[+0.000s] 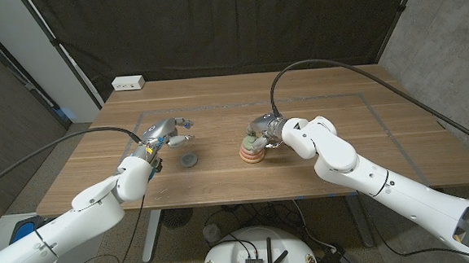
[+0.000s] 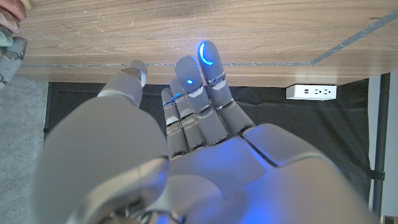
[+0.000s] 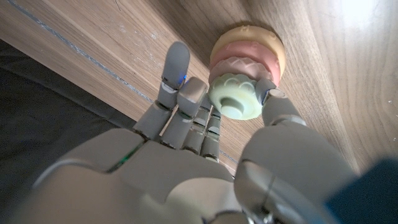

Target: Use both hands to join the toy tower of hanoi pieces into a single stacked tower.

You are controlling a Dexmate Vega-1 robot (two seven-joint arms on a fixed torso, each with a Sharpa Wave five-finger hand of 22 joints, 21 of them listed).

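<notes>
The toy tower (image 1: 251, 150) stands mid-table: a tan base, pink rings and a pale green top piece (image 3: 235, 96). My right hand (image 1: 265, 129) is over it, thumb (image 3: 274, 103) on one side of the green piece and fingers (image 3: 189, 93) on the other, pinching it. A loose dark grey disc (image 1: 189, 159) lies flat on the table, left of the tower. My left hand (image 1: 168, 134) hovers just behind and left of that disc with its fingers (image 2: 200, 74) stretched out, holding nothing.
A white power strip (image 1: 128, 83) lies at the table's far left corner, also visible as the power strip (image 2: 310, 92) in the left wrist view. A thin tape outline (image 1: 363, 99) marks the work area. A black curtain hangs behind the table.
</notes>
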